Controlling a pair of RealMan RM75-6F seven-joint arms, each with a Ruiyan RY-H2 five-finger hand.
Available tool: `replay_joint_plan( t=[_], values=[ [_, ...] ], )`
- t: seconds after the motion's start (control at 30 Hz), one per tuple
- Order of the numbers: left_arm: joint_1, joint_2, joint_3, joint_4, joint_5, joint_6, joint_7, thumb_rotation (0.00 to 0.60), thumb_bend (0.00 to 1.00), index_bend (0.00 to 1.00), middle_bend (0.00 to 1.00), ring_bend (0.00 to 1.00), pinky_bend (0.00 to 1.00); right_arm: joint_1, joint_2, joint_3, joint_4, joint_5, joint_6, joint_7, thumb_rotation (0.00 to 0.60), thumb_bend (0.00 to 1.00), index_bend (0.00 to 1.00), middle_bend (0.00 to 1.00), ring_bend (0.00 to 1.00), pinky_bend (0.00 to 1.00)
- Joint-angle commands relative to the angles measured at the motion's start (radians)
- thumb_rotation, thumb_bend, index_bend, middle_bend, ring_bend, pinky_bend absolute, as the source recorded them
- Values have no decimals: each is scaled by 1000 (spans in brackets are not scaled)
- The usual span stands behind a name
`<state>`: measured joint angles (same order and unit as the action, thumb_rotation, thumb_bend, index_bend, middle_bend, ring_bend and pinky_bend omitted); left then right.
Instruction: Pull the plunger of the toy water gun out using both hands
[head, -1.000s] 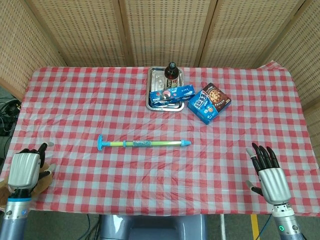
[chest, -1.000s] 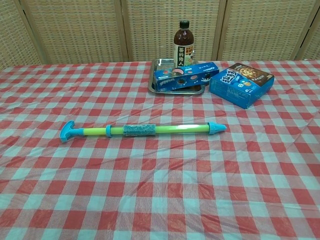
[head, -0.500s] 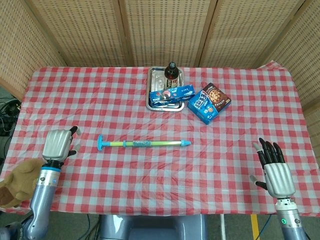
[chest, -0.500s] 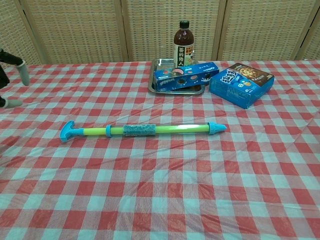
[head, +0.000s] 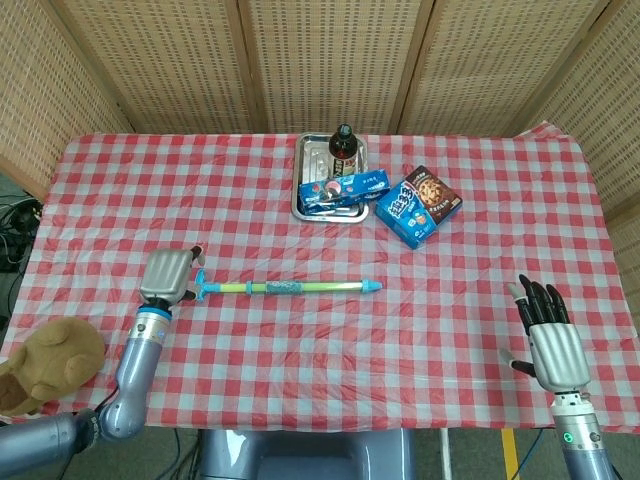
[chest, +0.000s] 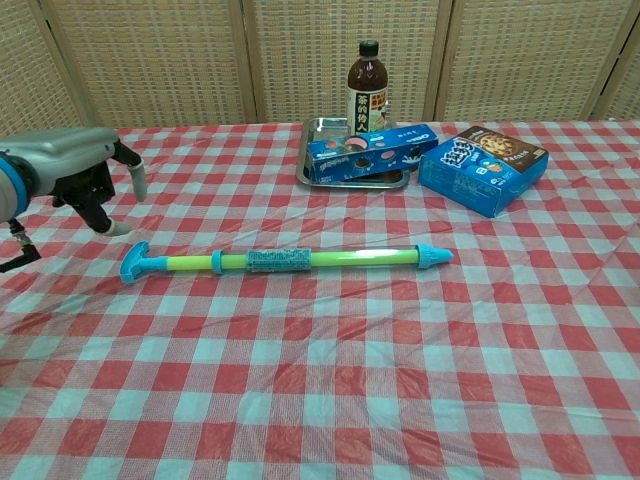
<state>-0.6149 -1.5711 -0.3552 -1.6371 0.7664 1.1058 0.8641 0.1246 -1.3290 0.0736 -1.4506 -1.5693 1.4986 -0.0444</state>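
Checkered tablecloth (head: 300, 340) carries the toy water gun (head: 288, 287) mid-table; left hand (head: 168, 273) hovers empty beside its plunger handle (chest: 137, 264); right hand (head: 548, 335) spread, empty, near the front right corner.

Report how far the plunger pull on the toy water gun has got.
Nothing is done: the toy water gun lies flat on the checked cloth, held by neither robot hand. In hand: the left robot hand hovers near the T-shaped plunger handle, fingers apart, without gripping it. Left: grip the handle, bring the right robot hand, open at the near right edge, to the barrel, then pull.
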Motion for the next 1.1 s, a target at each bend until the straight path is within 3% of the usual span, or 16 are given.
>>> replay_joint_plan(
  t=[0.03, 0.53, 1.1],
  values=[
    [-37, -37, 4, 34, -44, 1, 24, 600, 288, 411, 934, 843, 718, 0, 0, -1, 3, -3, 4, 7, 600, 111, 82, 0, 0, 0],
    [-140, -176, 34, 143, -169, 61, 97, 600, 293, 426, 934, 844, 721, 1, 7, -2, 6, 5, 0, 39, 600, 111, 81, 0, 0, 0],
    [-184, -238, 53, 241, -225, 59, 88, 600, 293, 429, 934, 845, 724, 2, 13, -8, 0, 2, 2, 57, 600, 111, 80, 0, 0, 0]
  ],
)
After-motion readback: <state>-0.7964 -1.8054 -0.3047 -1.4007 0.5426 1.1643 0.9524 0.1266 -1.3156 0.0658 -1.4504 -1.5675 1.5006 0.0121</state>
